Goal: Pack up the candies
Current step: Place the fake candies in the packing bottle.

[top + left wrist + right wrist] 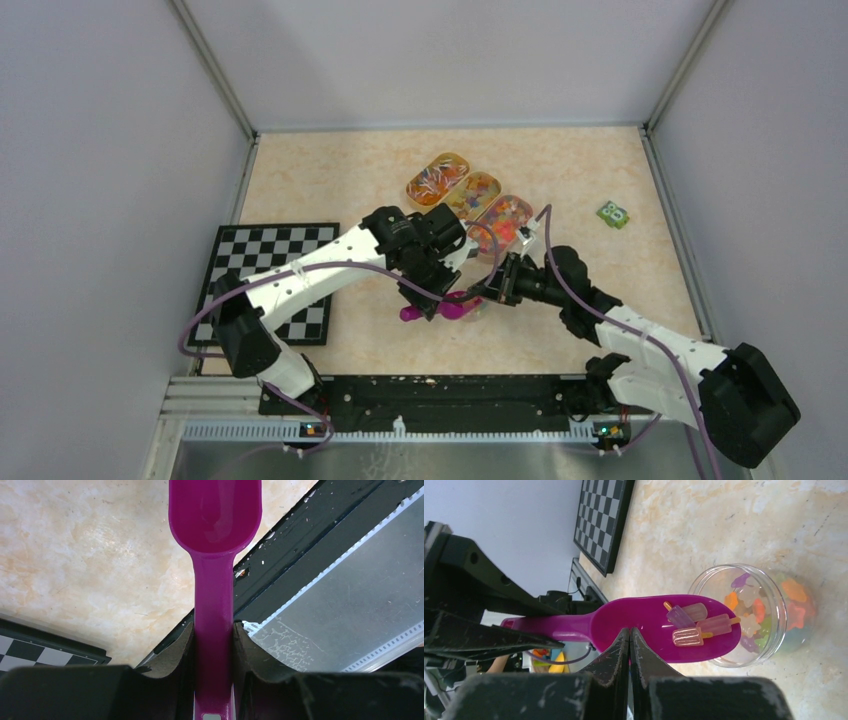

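One beige marbled table (330,180) under everything. Two white-and-black arms reaching in from the near edge, left arm (300,280) and right arm (650,335), wrists meeting near the middle. One black-and-white checkerboard (250,250) flat at the left, partly hidden under the left arm. Three oval trays (438,178) in a slanted row toward the back, side by side, each heaped with mixed candies (503,218) in orange, red, yellow and pink. One purple scoop (634,620), held about level, handle pinched between the fingers of the left gripper (213,630), jaws closed in only as far as that handle allows. Right gripper (630,632) squeezed fully together, fingertips meeting, nothing between them, poised just at the near rim of the scoop's bowl. One clear round jar (696,587) upright on the table, mouth partly covered by the scoop's tip. One small green item (613,214) off to the right, well apart from the trays, too small to make out. Inside the jar, a loose pile of more candies in orange, purple, white and green, too jumbled to count. And in the scoop's bowl, four popsicle-shaped pieces: one purple, three pink to peach, bunched at the tip end over the jar.
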Motion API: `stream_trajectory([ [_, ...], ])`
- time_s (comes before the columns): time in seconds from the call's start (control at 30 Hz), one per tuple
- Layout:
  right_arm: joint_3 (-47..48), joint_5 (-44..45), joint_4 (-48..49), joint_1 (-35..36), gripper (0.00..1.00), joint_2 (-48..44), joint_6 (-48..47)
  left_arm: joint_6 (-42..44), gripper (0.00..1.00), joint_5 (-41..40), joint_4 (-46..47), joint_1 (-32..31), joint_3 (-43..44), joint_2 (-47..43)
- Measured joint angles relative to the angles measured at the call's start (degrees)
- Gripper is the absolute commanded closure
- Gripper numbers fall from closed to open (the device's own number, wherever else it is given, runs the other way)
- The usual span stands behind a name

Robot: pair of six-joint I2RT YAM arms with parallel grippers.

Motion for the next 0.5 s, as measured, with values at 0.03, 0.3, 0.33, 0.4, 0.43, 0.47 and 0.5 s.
stream_trajectory([
  [0.03,-0.2,0.4,0.7,0.2,1.0,0.5,0.1,0.2,1.0,0.0,0.0,0.0,0.3,0.2],
  [0.3,-0.6,2.4,3.1,4.3,1.0,5.2,0.2,0.4,1.0,-0.4,-0.1,0.0,1.4,0.6],
  [0.33,-0.6,2.8,3.5,4.7,1.0,5.4,0.2,0.4,1.0,-0.7,-0.2,0.0,1.4,0.6],
  [0.4,-0.6,3.8,4.2,5.6,1.0,5.4,0.1,0.3,1.0,-1.2,-0.4,0.0,1.6,0.6],
  [0.43,-0.6,4.1,4.4,5.8,1.0,5.4,0.0,0.3,1.0,-1.5,-0.6,0.0,1.7,0.6],
  [0.47,-0.6,4.5,4.8,5.9,1.0,5.5,-0.1,0.3,1.0,-1.7,-0.7,0.0,2.0,0.6],
  [0.5,-0.6,4.7,5.0,6.0,1.0,5.6,-0.1,0.3,1.0,-2.1,-0.9,0.0,2.2,0.6],
])
